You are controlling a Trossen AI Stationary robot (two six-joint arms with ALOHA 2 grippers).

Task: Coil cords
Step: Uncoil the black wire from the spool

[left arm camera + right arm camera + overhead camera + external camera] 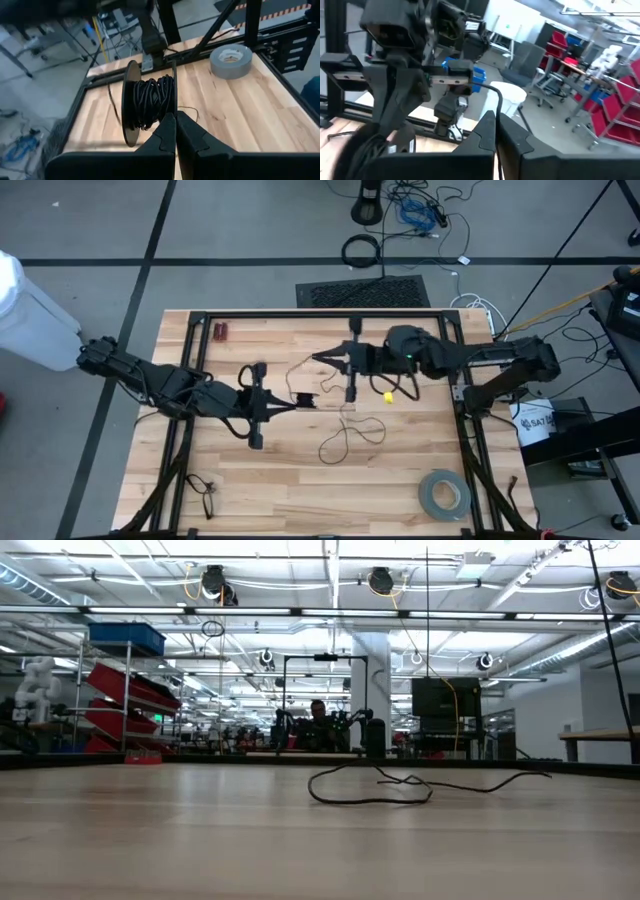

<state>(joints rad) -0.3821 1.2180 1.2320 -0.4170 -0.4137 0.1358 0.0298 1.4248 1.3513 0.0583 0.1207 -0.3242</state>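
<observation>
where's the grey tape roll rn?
High view: the grey tape roll lies flat near the table's right front corner, apart from the loose cord.

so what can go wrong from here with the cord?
The left hand is shut by the half-wound spool, so wraps could slip off its open side. The right hand pinches the cord shut; a hard pull may snap or yank it free. The slack loop on the table could knot as it is drawn in.
</observation>
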